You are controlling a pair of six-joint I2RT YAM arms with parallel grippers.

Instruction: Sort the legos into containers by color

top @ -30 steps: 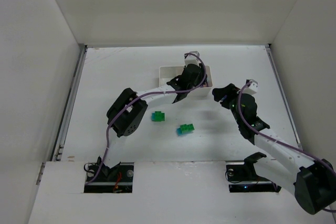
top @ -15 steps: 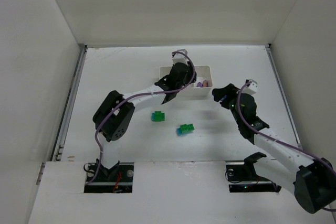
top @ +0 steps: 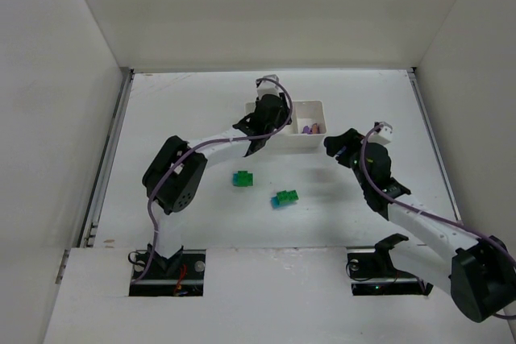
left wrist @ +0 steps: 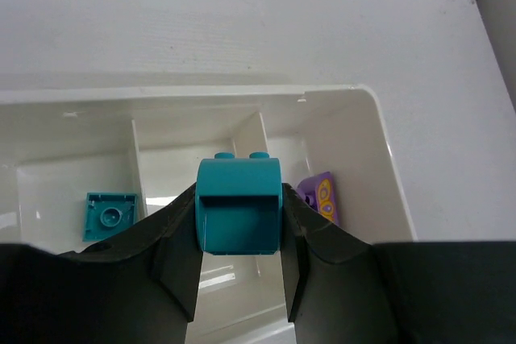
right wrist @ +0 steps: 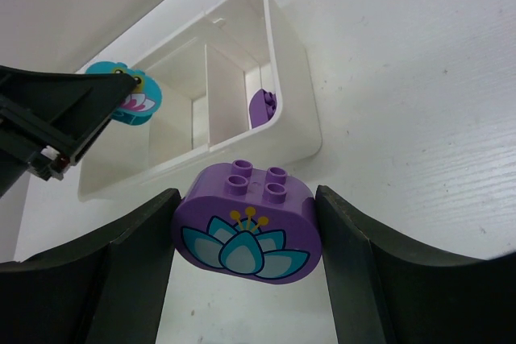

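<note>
My left gripper (left wrist: 239, 235) is shut on a teal brick (left wrist: 239, 203) and hovers over the white tray (left wrist: 364, 159), roughly above its middle compartment. Another teal brick (left wrist: 110, 215) lies in the left compartment and a purple one (left wrist: 320, 196) in the right. In the top view the left gripper (top: 263, 118) covers the tray's (top: 310, 145) left part. My right gripper (top: 334, 144) stands just right of the tray, shut on a purple brick with a lotus print (right wrist: 246, 227) held above the table. Two loose clumps lie in front: a green one (top: 242, 178) and a green-teal one (top: 284, 198).
The tray (right wrist: 292, 110) sits at the back middle of the white table. Tall white walls enclose the table at the left, back and right. The left arm's purple cable (top: 218, 144) loops over the table's left half.
The left gripper has slid left along the tray with the teal brick, uncovering the right compartment and its purple brick. The right arm has hardly moved.
</note>
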